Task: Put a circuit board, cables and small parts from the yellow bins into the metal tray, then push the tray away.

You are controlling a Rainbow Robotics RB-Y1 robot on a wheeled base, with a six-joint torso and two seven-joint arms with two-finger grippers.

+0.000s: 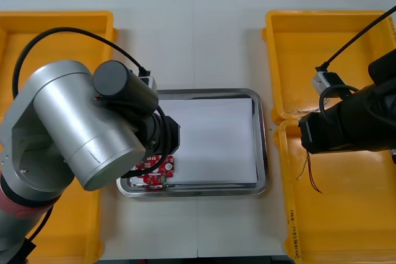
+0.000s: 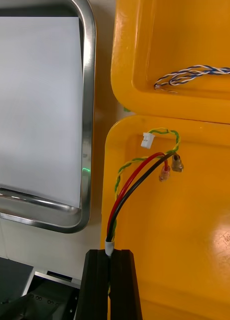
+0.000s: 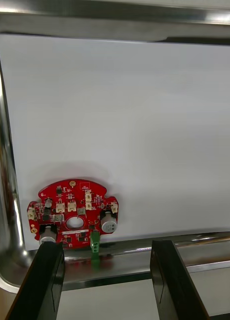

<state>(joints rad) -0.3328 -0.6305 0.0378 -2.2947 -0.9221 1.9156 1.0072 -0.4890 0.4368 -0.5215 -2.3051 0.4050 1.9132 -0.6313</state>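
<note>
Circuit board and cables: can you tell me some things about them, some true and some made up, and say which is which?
1. The round red circuit board lies in the white-lined metal tray. True.
2. The left gripper is shut on the board. False: its fingers stand open, and the board lies in the tray beyond them.
3. The right gripper is shut on a red and black cable. True.
4. The twisted blue and white cable lies in the tray. False: it lies in a yellow bin.
</note>
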